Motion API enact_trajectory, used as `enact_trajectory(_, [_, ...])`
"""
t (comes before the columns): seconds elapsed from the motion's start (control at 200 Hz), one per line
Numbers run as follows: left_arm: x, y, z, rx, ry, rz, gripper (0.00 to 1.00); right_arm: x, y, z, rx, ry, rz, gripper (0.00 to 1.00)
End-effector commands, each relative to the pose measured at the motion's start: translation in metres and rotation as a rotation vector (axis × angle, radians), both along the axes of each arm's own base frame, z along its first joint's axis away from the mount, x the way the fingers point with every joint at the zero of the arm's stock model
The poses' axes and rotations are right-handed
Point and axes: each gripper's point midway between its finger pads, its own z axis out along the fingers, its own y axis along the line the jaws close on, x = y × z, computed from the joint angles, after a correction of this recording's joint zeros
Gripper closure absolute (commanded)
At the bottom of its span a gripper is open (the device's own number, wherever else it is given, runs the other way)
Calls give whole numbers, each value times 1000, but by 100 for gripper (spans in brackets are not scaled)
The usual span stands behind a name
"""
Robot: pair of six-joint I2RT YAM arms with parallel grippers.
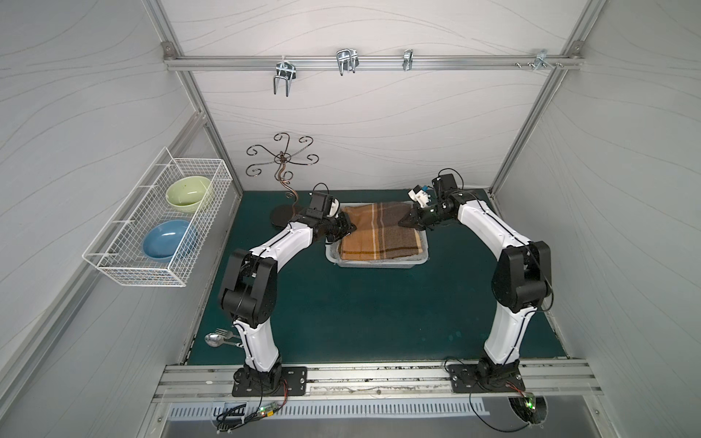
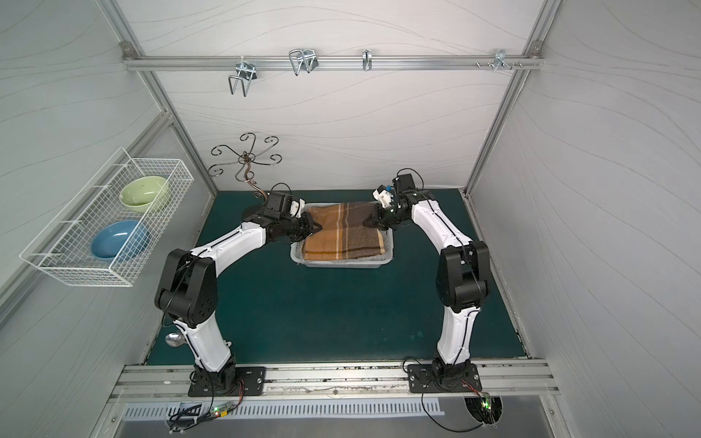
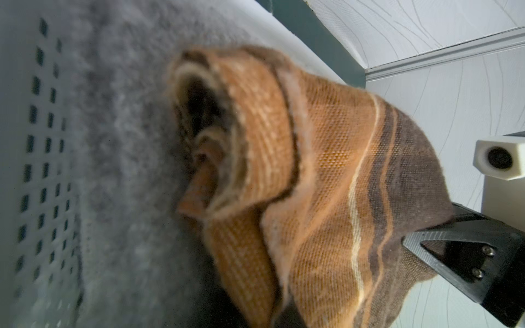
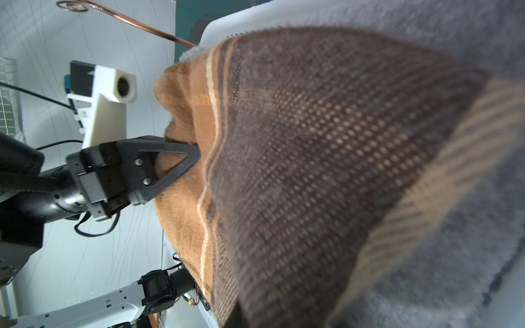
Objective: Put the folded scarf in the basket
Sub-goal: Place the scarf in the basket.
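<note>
the folded scarf (image 1: 379, 233) (plaid in orange, brown and cream) lay in the basket (image 1: 373, 264), on a grey fleecy lining (image 3: 127, 170) that covered the basket's floor. in both top views the basket sat on the green mat (image 1: 360, 314) toward the back wall, between the two arms. the scarf filled most of it, with the lining showing along the near rim and the right side. the left gripper (image 1: 352, 228) was closed on the scarf's left edge; the right wrist view showed its black triangular fingers (image 4: 170, 147) pressed together with orange cloth pinched between them. the right gripper (image 1: 400, 223) was likewise clamped on the right edge, on the brown part — from the left wrist view the cloth ran up to its fingertip and bunched there. the end of the scarf nearest the left wrist camera curled open, showing its layers, beside the basket's perforated wall. off to the left a wire rack (image 1: 197, 161) on the side wall held a green bowl (image 1: 187, 193) and a blue bowl (image 1: 167, 239) — and a scroll-armed metal stand (image 1: 282, 167) stood behind the left arm
</note>
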Motion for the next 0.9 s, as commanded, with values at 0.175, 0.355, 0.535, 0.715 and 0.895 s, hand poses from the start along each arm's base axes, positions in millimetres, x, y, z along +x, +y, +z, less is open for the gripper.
enact_trajectory(0.175, [2,1,12,11,-75,-6,93,2,-19,-23,-69,-22,-19,86])
enact_trajectory(0.355, [-1,9,2,75,-66,-7,72,5,-26,-35,-77,-11,-36,75])
enact_trajectory(0.535, [-4,14,0,103,-63,-1,62,2,-33,-45,-78,17,-52,66])
enact_trajectory(0.715, [-3,23,4,137,-72,10,59,-3,-39,-41,-89,3,-68,62])
enact_trajectory(0.895, [0,34,15,149,-88,39,53,-5,-48,-33,-86,-15,-88,57])
